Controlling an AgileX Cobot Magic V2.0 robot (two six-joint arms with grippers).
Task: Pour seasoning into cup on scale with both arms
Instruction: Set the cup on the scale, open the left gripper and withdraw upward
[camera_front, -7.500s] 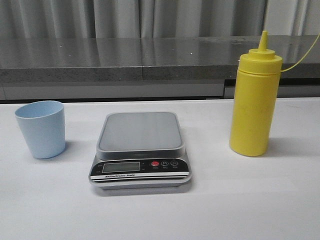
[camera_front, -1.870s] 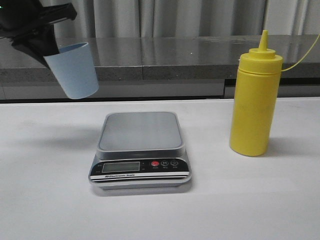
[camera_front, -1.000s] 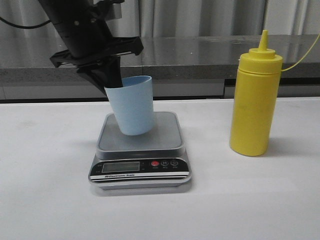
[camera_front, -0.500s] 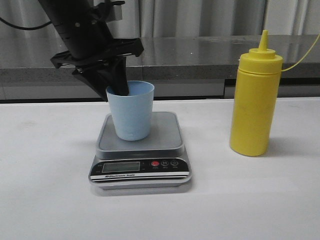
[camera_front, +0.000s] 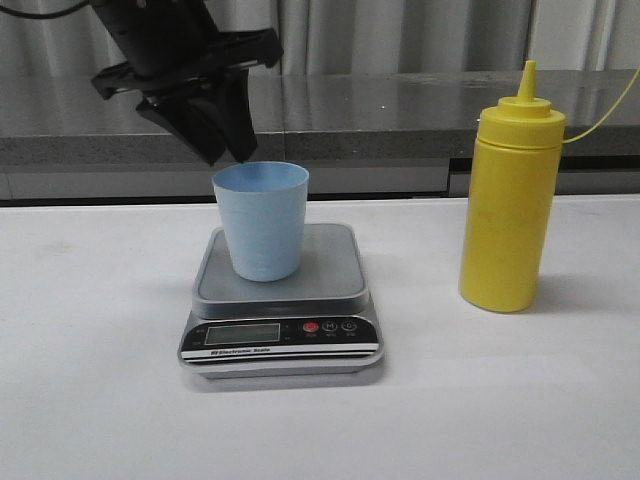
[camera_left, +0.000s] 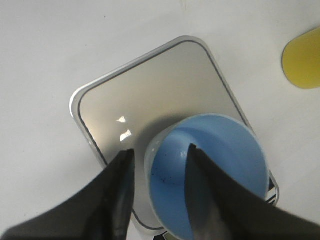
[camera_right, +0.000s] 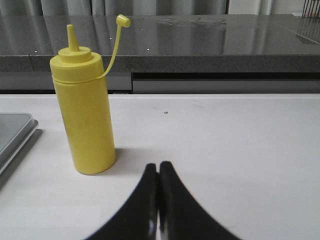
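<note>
Front view: cup (camera_front: 261, 220) set on scale (camera_front: 280, 300), left pincer (camera_front: 225, 140) spread apart above; seasoning (camera_front: 508, 200) untouched, right pincer (camera_right: 158, 172) closed, not pouring.

the cup (camera_front: 261, 222) stands upright on the scale (camera_front: 281, 300), toward the left of its platform, at the middle of the table (camera_front: 520, 400). the bottle (camera_front: 510, 200) stands on the table well to the right of the scale. the left gripper (camera_front: 225, 150) hangs just above the cup's rear left rim.
</note>
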